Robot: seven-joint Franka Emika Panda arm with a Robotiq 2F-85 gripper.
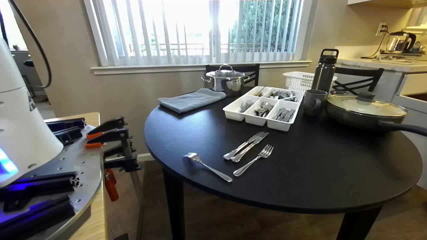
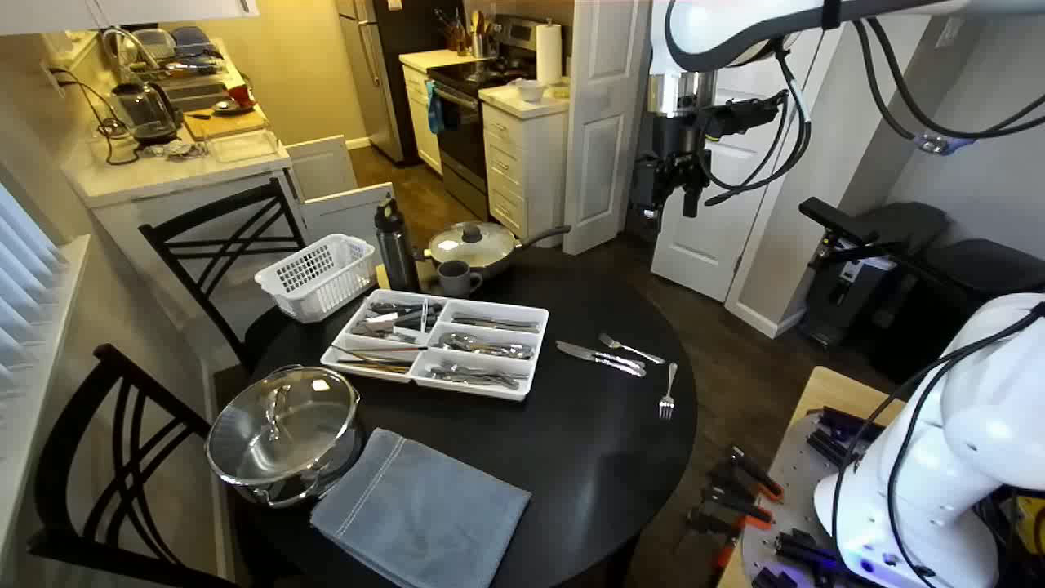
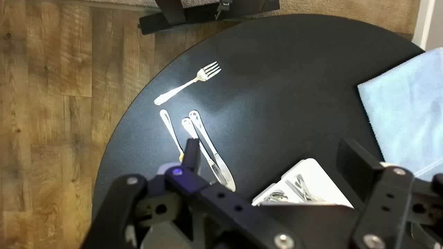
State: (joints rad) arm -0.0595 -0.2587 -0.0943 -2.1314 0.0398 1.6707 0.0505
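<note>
Black tabletop (image 3: 297, 90) sweeps round in a wide curve, with a broad stretch of its surface between two knives (image 1: 250, 147) and a folded grey-blue towel (image 2: 433, 506). Well above it hangs the gripper (image 2: 671, 206), its jaws spread wide; through the gap, the wrist view shows tabletop and part of the white cutlery tray (image 1: 279, 126). The knives lie side by side between that tray and the rim, blades close together, with a strip of dark surface on the tray side. Just beside them a fork (image 1: 252, 162) points its handle at the rim, its tines hidden behind one finger (image 3: 191, 152) in the wrist view. Another fork (image 3: 188, 84) lies nearer the edge and roughly along it. Room is tighter on the tray's side away from the towel: a mug (image 1: 314, 101) stands just beside it, a lidded pan (image 1: 353, 111) next to the mug, its handle reaching across the table's outline, and a bottle (image 1: 323, 75) and a white basket (image 2: 326, 286) crowd in behind. Near the towel a steel pot (image 1: 228, 84) sits by the rim. Floor (image 2: 735, 392) separates the table from the bench (image 1: 91, 218) with clamps (image 1: 110, 135) along its edge
</note>
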